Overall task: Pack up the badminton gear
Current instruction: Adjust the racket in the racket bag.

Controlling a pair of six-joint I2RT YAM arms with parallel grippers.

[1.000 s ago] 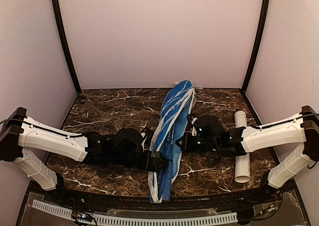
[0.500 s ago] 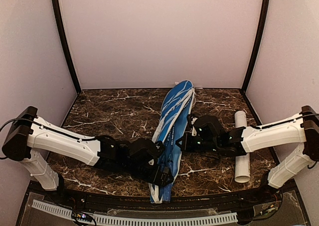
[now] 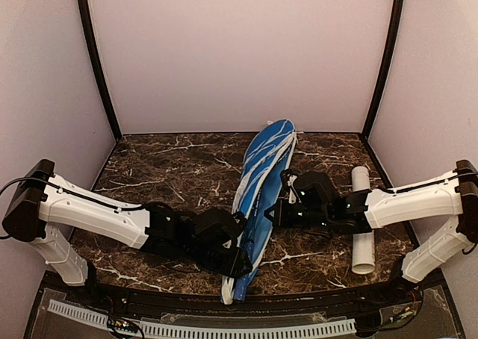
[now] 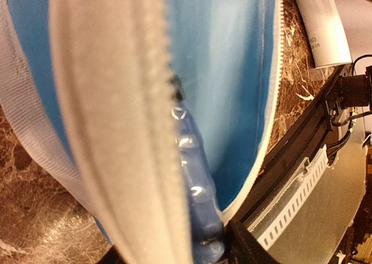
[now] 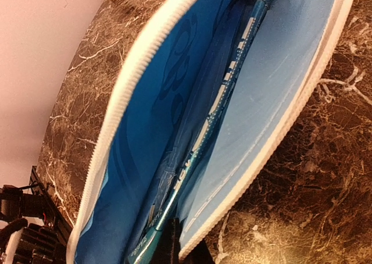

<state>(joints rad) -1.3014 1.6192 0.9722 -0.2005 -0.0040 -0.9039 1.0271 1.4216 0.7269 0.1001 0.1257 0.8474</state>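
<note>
The long blue racket cover (image 3: 261,167) lies lengthwise down the middle of the table, its white zip edge (image 4: 110,101) standing open. A blue-framed racket (image 5: 224,95) lies inside it. In the left wrist view the racket's blue handle (image 4: 197,217) sits between the fingers of my left gripper (image 4: 180,255) at the cover's near end (image 3: 243,263). The zip edge hides one finger, so the grip is unclear. My right gripper (image 5: 185,249) is shut on the cover's right flap (image 3: 278,210). The white tube (image 3: 363,227) lies to the right, behind the right arm.
The marble table (image 3: 164,167) ends at a black rail with a white perforated strip (image 3: 224,328) just beyond the cover's near end. Pale walls close in the back and both sides.
My left gripper has moved forward to the cover's near end, and its jaws have narrowed around the racket handle. The cover's near end has swung slightly left. The right gripper has stayed put.
</note>
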